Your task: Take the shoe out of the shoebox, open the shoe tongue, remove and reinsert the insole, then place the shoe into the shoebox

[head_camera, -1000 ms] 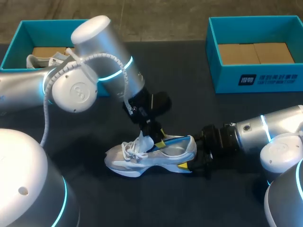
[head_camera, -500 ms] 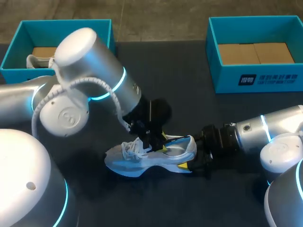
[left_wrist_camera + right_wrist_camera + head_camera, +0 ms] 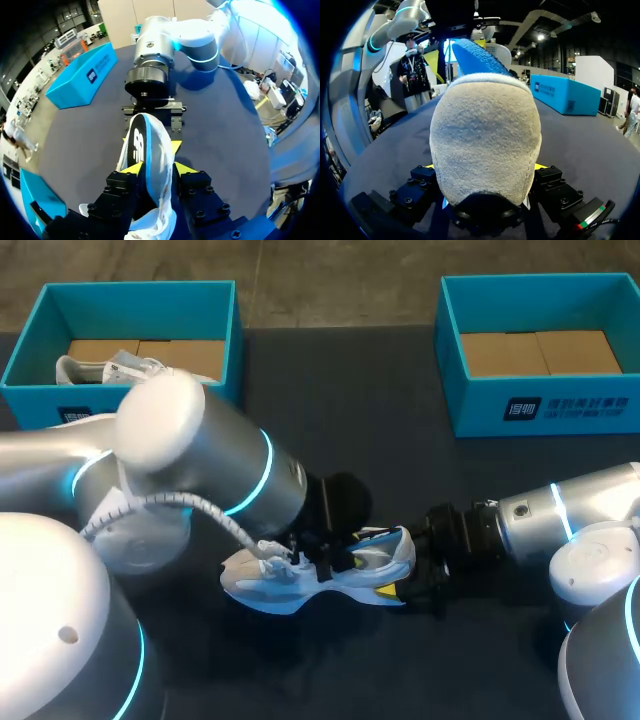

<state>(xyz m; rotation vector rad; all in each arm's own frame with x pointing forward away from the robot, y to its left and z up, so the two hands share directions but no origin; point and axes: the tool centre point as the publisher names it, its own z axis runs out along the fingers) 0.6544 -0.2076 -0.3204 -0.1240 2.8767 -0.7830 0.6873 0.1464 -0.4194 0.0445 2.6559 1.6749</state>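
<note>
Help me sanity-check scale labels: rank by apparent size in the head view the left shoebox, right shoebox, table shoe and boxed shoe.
1. left shoebox and right shoebox: they look alike, so not ranked.
2. table shoe, partly hidden.
3. boxed shoe, partly hidden.

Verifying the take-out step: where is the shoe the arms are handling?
In the head view, the shoe lies on the table, front of centre, outside both shoeboxes; the jaws of the right arm grip its heel.
</note>
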